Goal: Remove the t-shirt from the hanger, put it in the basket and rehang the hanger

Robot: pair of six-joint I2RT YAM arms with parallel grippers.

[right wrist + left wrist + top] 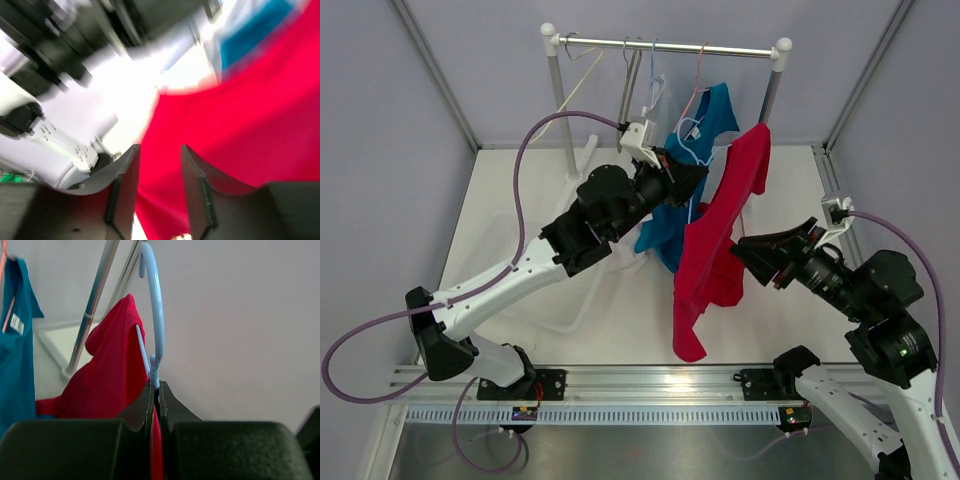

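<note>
The left claw (156,390) is pinched tight on the neck of the pale blue hanger (158,315), just under its hook. The red t-shirt (715,235) droops from the hanger, below that claw and to its right. The right claw (160,150) stands half apart at the shirt's edge (its view is blurred), with red cloth showing in the gap between its fingers.
</note>
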